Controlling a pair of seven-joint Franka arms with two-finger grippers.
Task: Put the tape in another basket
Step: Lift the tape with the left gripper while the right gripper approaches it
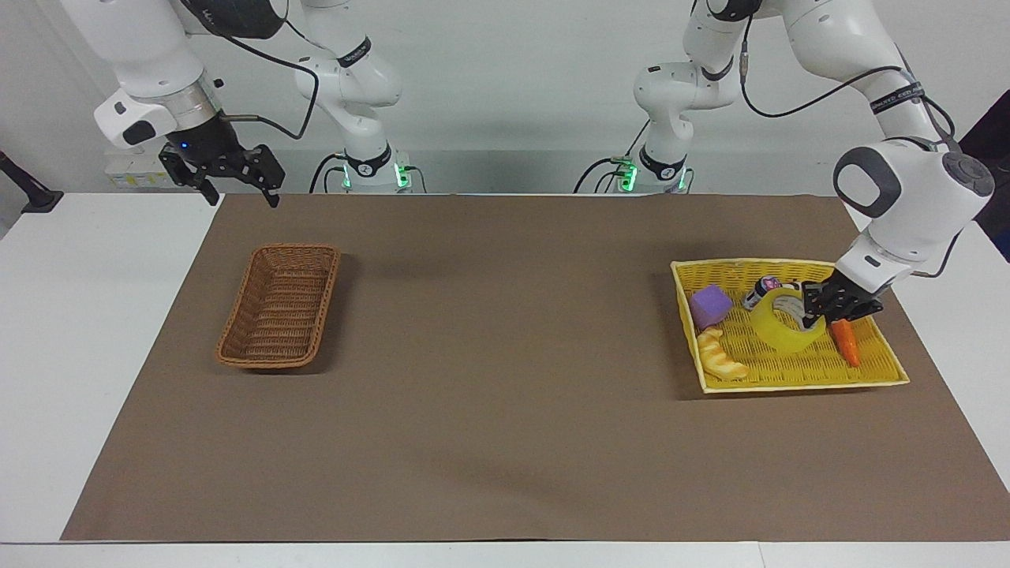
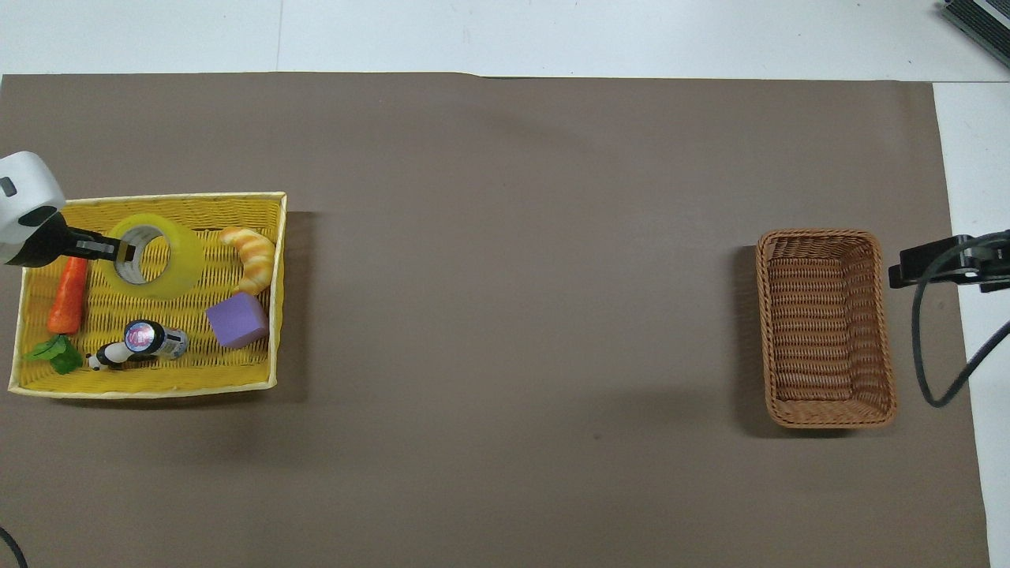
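Note:
The tape (image 1: 779,330), a yellow roll with a pale core, hangs tilted just above the floor of the yellow tray (image 1: 789,384). My left gripper (image 1: 813,308) is shut on the roll's wall, with one finger inside the core. In the overhead view the tape (image 2: 166,256) and the left gripper (image 2: 118,251) are over the part of the tray (image 2: 158,388) farther from the robots. The brown wicker basket (image 1: 237,315) sits empty toward the right arm's end, and also shows in the overhead view (image 2: 821,234). My right gripper (image 1: 231,177) (image 2: 919,268) waits open in the air beside that basket.
In the tray lie a croissant (image 1: 722,355), a purple block (image 1: 710,305), a carrot (image 1: 844,341) and a small bottle (image 1: 761,290). A brown mat (image 1: 505,394) covers the table between tray and basket.

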